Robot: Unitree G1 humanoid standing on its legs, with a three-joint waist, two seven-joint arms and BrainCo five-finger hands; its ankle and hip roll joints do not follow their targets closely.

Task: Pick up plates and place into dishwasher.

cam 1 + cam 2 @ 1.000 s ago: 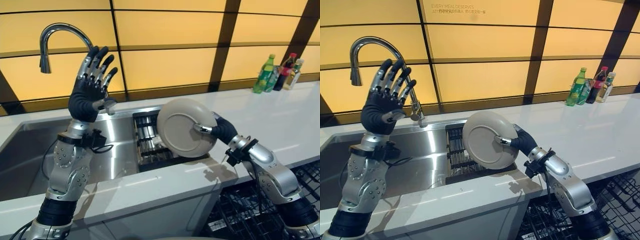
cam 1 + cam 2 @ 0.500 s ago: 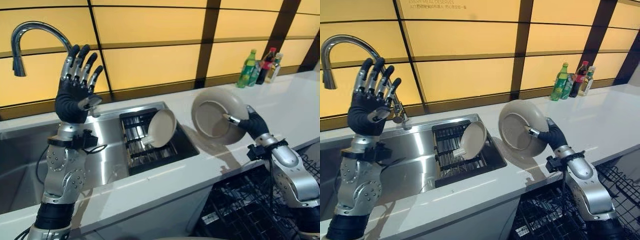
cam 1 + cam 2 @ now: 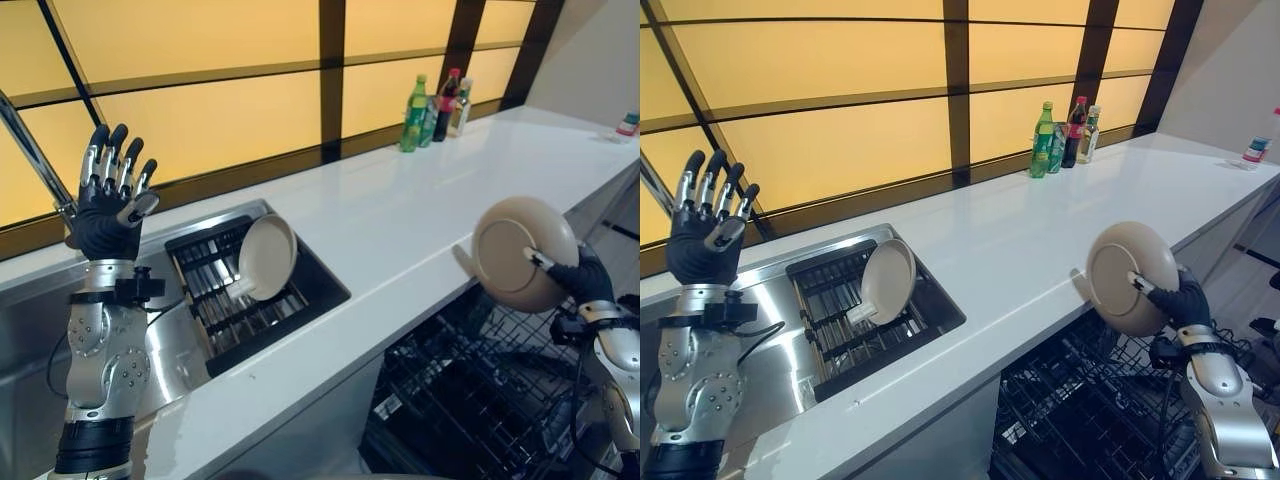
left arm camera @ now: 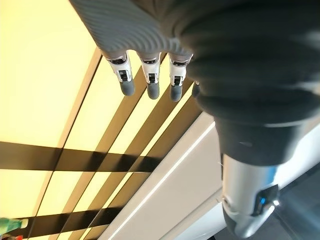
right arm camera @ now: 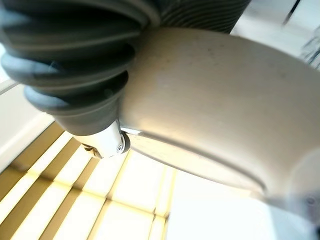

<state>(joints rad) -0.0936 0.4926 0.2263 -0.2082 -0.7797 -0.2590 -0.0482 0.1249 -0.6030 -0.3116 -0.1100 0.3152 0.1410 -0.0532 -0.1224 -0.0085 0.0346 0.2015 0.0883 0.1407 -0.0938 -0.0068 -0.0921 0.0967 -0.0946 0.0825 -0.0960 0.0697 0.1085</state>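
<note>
Beige round ceramic plate [image 3: 523,252] stands on edge in the right hand [image 3: 580,280], thumb pinching its rim, underside turned toward the counter, above the black wire dishwasher rack [image 3: 470,400]. Farther back, the left hand [image 3: 108,205] is raised with fingers spread beside the sink's dark drying rack [image 3: 225,300], where a second beige plate [image 3: 267,257] leans tilted.

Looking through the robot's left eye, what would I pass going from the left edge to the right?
Raised left hand → drying rack in the sink → plate in the rack → bottles at the back of the counter → plate held by the right hand above the dishwasher rack.
</note>
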